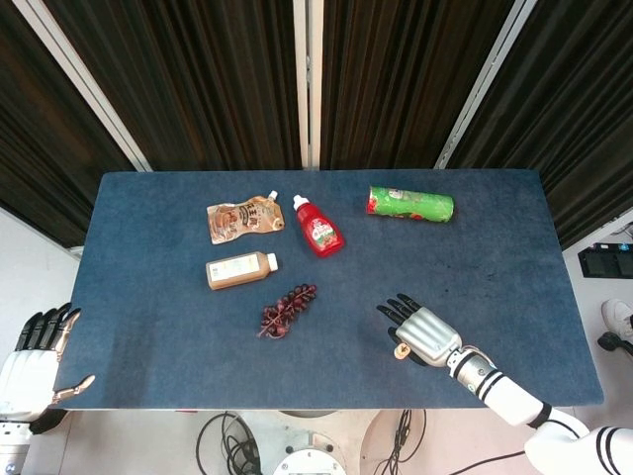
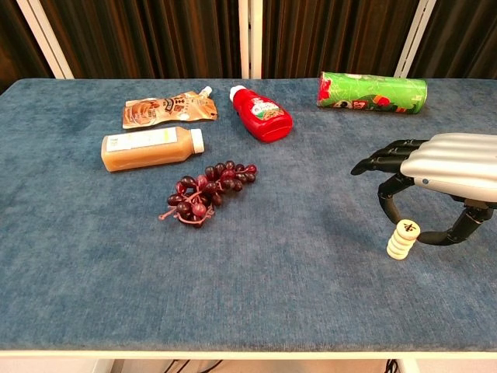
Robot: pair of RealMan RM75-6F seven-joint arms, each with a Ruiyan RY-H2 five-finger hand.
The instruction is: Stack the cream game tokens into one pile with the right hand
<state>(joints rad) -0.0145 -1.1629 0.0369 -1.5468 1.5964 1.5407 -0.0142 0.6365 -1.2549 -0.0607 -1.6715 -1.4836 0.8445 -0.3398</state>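
The right hand (image 2: 446, 167) pinches the top of the cream token pile (image 2: 401, 239) on the table (image 2: 295, 264), other fingers spread.

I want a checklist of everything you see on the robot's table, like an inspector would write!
Surface: blue cloth table.
Job's things: cream tokens in one leaning pile.
Clutter: juice bottle, brown pouch, red bottle, grapes, green can.
Hands: right hand arched over the pile, contact unclear; left hand off the table, open.
Cables: black cables under the table.
Surroundings: dark curtains.
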